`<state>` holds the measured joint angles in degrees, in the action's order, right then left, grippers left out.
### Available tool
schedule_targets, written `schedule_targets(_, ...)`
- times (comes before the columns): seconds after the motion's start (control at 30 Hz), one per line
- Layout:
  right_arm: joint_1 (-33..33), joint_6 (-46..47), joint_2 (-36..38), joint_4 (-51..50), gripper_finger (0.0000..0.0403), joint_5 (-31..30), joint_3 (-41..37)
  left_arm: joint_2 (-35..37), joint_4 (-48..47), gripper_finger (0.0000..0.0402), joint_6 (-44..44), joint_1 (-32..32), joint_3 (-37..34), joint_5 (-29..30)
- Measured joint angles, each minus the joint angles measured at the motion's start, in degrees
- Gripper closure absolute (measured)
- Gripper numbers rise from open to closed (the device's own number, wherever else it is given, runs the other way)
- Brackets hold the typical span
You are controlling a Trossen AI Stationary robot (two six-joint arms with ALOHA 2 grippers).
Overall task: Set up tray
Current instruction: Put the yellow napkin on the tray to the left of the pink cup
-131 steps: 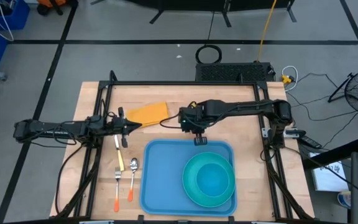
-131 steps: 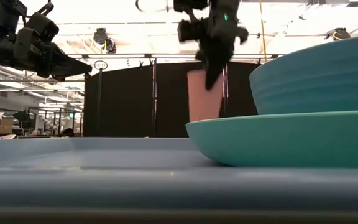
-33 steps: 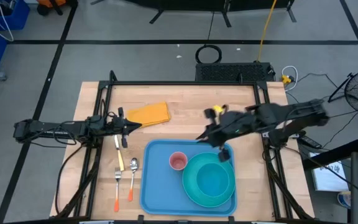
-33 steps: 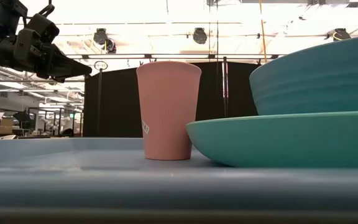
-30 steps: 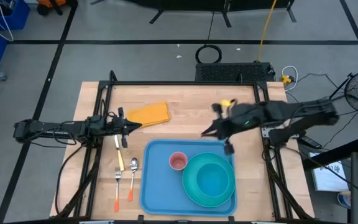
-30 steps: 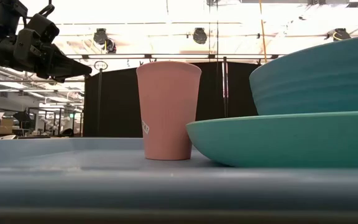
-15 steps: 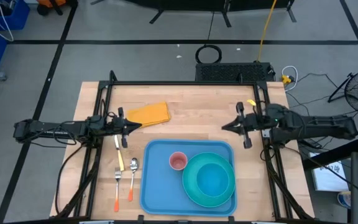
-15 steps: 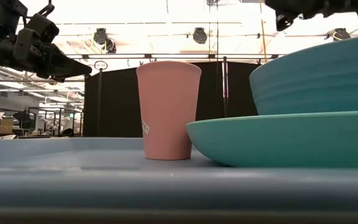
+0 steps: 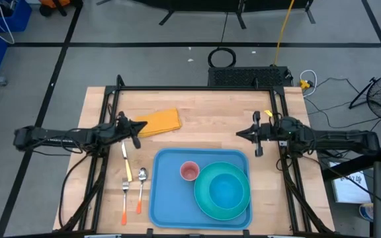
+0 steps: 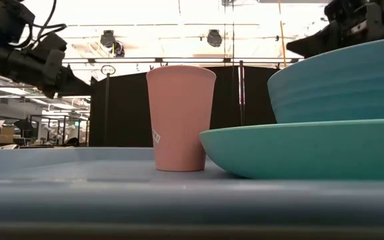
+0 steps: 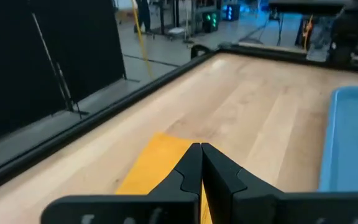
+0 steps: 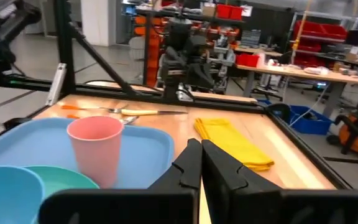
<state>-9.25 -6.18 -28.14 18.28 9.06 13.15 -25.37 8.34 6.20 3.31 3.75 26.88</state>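
Both arms are moving at the sides of the bench rn. Left gripper hangs over the wood w/ its fingers pressed together, holding nothing, tips right at the edge of the yellow napkin. Right gripper is also pinched together and empty, hovering just off the tray's far right corner.

The tray sits between the 2 grippers but nearer the front edge than either. On it: pink cup upright, closer to the right gripper than the left, w/ the teal plate and a bowl stacked on it just beside the cup.

Top-down cam shows the cutlery properly: knife, spoon and fork lying on the wood below the left gripper, just outside the tray. Low cam can't see any of that, it's basically rim of tray, cup and a huge slab of plate and bowl. It does show the cup standing straight tho. Can't tell from there if cup and plate touch.

Right wrist cam looks across the tray at the other arm's base.

Surface is pale wood planks w/ a black frame. Room: grey floor w/ black tape lines, dark curtain panels, shelves w/ red bins, blue bin, cables.
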Motion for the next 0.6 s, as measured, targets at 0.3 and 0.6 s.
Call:
schedule_targets(0.3,-2.0,0.6,-0.2,1.3,0.0403,0.2,-1.9,-18.5,-19.9,0.0392,2.2,3.3,20.9,-4.3)
schedule_targets(0.6,-2.0,-0.3,-0.2,1.2,0.0403,0.5,-1.9,-49.4,-41.3,0.0392,-8.6,17.1,49.0,-15.0)
